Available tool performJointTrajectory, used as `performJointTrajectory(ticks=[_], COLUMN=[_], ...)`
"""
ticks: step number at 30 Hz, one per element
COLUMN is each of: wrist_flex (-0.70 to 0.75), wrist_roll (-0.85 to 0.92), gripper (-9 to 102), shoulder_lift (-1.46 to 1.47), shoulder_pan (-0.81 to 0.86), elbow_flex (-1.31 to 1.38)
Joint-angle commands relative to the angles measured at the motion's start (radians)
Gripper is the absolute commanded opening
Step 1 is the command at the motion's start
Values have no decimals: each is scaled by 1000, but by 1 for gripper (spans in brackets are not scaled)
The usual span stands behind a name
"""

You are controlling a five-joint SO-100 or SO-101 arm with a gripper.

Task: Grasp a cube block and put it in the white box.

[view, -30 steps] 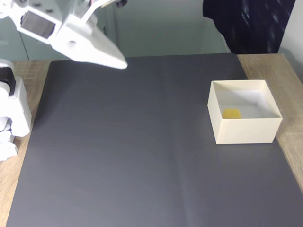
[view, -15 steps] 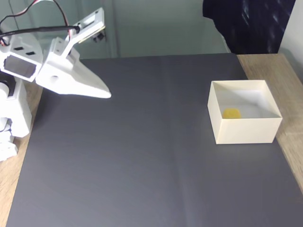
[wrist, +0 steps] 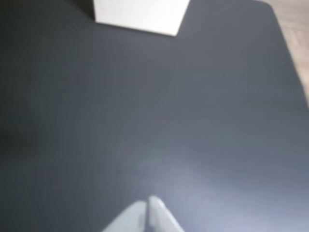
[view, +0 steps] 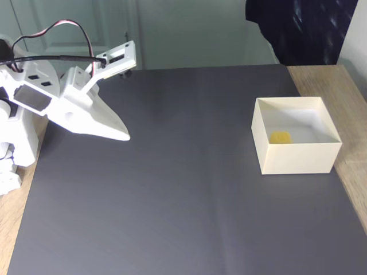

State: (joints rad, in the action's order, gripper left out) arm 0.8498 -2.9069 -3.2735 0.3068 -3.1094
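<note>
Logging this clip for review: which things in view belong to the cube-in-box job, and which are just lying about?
Part of the job:
- cube block, yellow, already inside the box
- white box, on the mat's right in the fixed view
- claw, shut and empty, over the mat's left

Just there:
- dark mat
- wooden table
- dark cloth at the back

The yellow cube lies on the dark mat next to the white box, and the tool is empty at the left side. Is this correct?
Not quite. In the fixed view the yellow cube lies inside the white box, not on the dark mat. The tool is indeed empty and shut, at the left side.
</note>
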Motion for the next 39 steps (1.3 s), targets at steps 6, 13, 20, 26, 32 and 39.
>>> performJointTrajectory(ticks=[6, 13, 20, 26, 32, 39], wrist_flex=[15, 156, 230, 265, 265, 267], wrist_roll=[-6, -29, -5, 43, 43, 35], gripper=[0, 0, 0, 0, 0, 1], shoulder_lift=[-6, -6, -6, -6, -6, -6], shoulder_pan=[11, 34, 25, 14, 6, 6], elbow_flex=[-71, -74, -74, -75, -75, -75])
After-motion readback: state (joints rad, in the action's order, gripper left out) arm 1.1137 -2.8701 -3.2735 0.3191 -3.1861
